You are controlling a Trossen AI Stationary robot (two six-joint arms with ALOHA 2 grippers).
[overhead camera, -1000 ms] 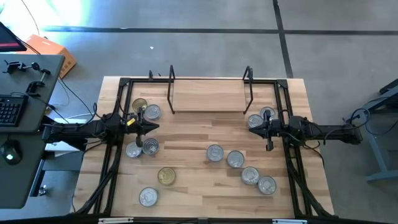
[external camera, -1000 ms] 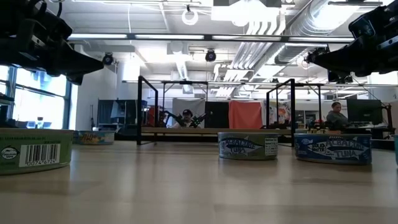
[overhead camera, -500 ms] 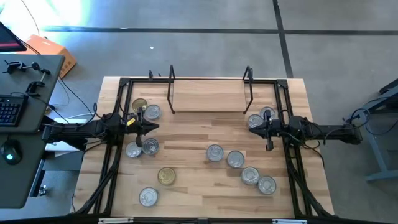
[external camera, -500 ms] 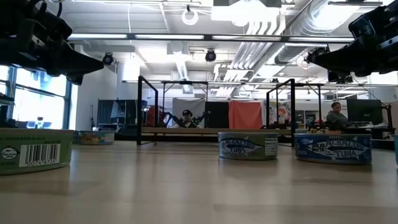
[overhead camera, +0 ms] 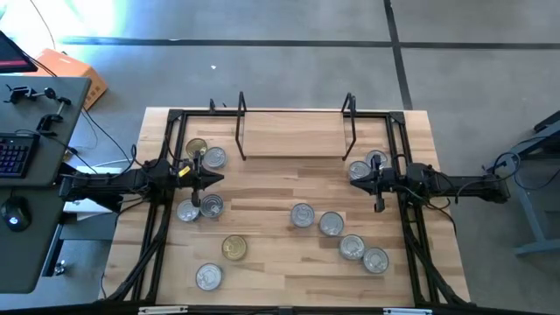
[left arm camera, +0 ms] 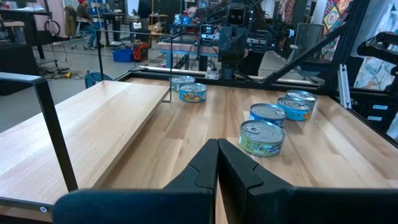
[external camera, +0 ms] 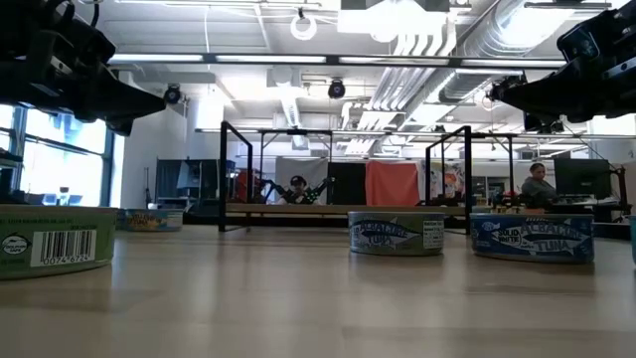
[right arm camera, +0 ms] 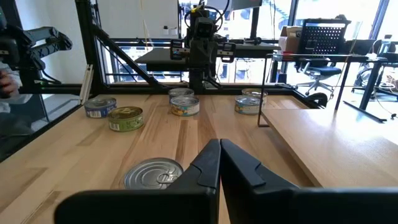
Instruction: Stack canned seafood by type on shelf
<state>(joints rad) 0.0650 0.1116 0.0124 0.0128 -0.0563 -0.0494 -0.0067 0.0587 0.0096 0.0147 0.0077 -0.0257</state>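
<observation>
Tins (overhead camera: 302,214) lay scattered over the tabletop (overhead camera: 271,262), none on the shelf (overhead camera: 293,137) at its far edge. Left gripper (overhead camera: 215,179) hovered between tins beside the shelf's left frame, right gripper (overhead camera: 357,181) near two tins at its right; both had fingers pressed together.

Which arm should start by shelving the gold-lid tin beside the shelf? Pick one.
Left. The left tool hangs shut right beside that gold-lid tin at the shelf's left end; the right tool, also shut, sits across the table.
</observation>
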